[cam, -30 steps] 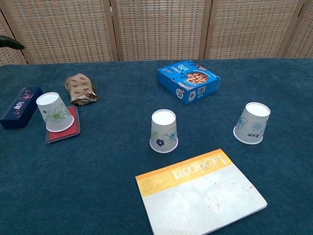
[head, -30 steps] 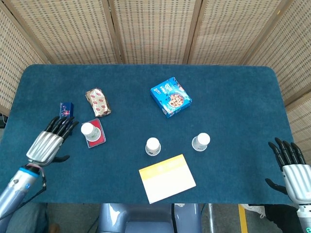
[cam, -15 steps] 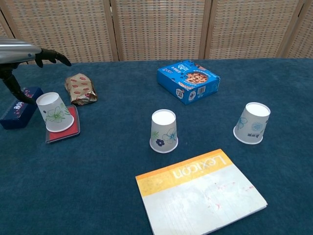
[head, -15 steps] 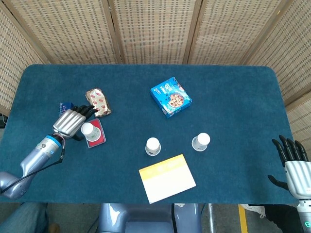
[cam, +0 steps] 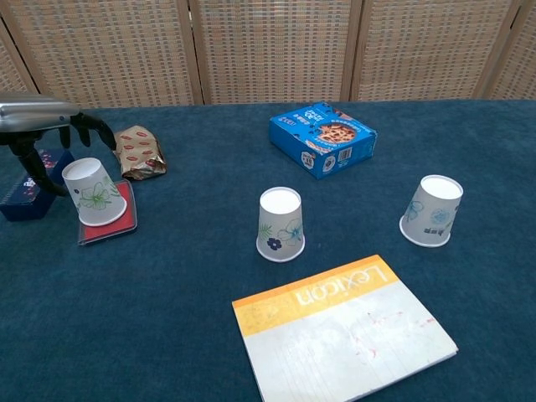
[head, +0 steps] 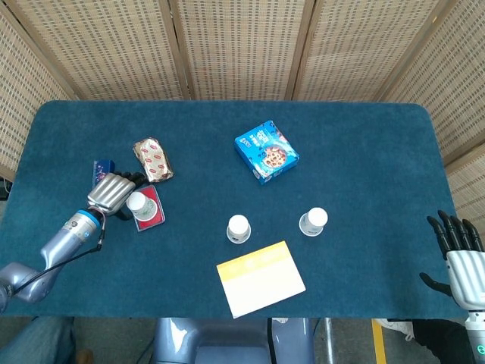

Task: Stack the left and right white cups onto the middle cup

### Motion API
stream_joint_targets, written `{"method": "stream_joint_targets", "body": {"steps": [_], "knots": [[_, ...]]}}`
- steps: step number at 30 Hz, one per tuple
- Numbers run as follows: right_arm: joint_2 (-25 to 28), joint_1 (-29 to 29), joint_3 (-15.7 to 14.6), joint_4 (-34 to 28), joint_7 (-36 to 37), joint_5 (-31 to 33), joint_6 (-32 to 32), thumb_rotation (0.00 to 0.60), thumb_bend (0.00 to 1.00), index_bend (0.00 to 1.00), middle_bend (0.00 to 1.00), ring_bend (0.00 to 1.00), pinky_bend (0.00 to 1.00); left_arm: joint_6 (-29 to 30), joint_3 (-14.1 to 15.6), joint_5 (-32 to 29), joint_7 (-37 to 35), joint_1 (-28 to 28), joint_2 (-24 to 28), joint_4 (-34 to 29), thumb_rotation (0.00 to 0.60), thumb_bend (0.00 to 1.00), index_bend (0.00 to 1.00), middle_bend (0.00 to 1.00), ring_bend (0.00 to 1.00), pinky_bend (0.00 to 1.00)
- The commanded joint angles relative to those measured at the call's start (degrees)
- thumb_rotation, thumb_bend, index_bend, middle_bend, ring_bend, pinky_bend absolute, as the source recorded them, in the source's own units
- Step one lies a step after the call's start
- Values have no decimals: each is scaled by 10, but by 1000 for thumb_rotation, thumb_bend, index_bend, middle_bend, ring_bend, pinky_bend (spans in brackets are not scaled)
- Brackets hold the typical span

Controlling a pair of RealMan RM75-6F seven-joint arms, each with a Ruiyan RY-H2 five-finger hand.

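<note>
Three white flowered paper cups stand wide end down on the blue table. The left cup (head: 137, 203) (cam: 94, 193) sits on a red card (cam: 109, 223). The middle cup (head: 239, 227) (cam: 280, 224) and the right cup (head: 313, 221) (cam: 432, 209) stand free. My left hand (head: 112, 192) (cam: 48, 134) hovers just behind and to the left of the left cup, with its fingers apart and curved around it; I see no firm grip. My right hand (head: 459, 256) hangs off the table's right front corner, fingers spread and empty. It does not show in the chest view.
A blue cookie box (head: 266, 152) (cam: 322, 139) lies behind the middle cup. A brown snack packet (head: 153, 159) (cam: 139, 152) and a dark blue box (head: 102, 167) (cam: 32, 186) lie close to the left hand. A yellow-and-white Lexicon book (head: 260, 277) (cam: 343, 329) lies at the front.
My left hand has travelled from the table's left front to the left cup and come down around it. The right hand has drifted slightly back. The cups have not moved.
</note>
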Motion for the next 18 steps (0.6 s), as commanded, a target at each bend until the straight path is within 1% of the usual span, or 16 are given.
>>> {"method": "stream_joint_targets", "body": {"steps": [1,3,6,9,13,14,15,18], "knots": [[0,0,1,0,1,1,0,600,0,0,0,0,0,3,3,1,-14,-3,-10,11,600,129,357,330,358,393],[0,1,1,1,2,3,-2,600,0,0,0,0,0,-2,4,-1,-22,-7,-11,14,600,130,453,413,426,437],[0,2,1,1,3,4,-3,600,0,0,0,0,0,-9,5,-6,-26,-12,-5,9,600,130,513,461,468,458],[0,2,2,1,4,5,-3,600,0,0,0,0,0,-6,3,-7,-27,-14,0,2,600,130,535,479,484,462],[1,2,2,2,8,7,-5,600,0,0,0,0,0,18,-9,-4,-35,-16,20,-26,600,130,527,479,483,462],[2,3,4,1,12,10,-5,600,0,0,0,0,0,39,-24,4,-47,-20,35,-64,600,130,527,479,484,462],[3,3,4,1,13,10,-6,600,0,0,0,0,0,40,-26,6,-49,-21,44,-78,600,130,527,479,484,462],[5,4,7,2,18,15,-8,600,0,0,0,0,0,48,-47,12,-48,-37,76,-150,600,130,527,479,484,462]]}}
